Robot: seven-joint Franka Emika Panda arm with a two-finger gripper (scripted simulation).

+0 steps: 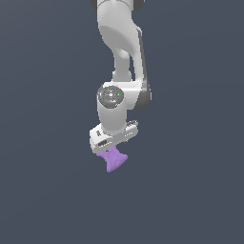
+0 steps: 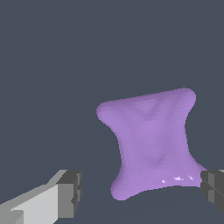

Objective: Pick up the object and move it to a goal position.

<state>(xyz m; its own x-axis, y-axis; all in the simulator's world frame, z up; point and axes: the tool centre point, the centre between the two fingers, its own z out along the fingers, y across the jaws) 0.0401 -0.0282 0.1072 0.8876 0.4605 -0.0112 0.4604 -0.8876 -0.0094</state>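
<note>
The purple bow-tie-shaped object [image 1: 112,160] lies on the dark grey floor, just below the white hand of my arm. My gripper [image 1: 110,154] is low over it, and its fingers are hidden in the exterior view. In the wrist view the object [image 2: 151,140] fills the middle, with its pinched waist and flared ends plain. My gripper [image 2: 140,192] is open and straddles one flared end. One dark fingertip [image 2: 71,192] stands apart from the object, with a gap between. The other fingertip [image 2: 212,189] is at the object's corner; I cannot tell if it touches.
A plain dark grey floor [image 1: 43,190] lies all around. No other objects, containers or goal marker show in either view.
</note>
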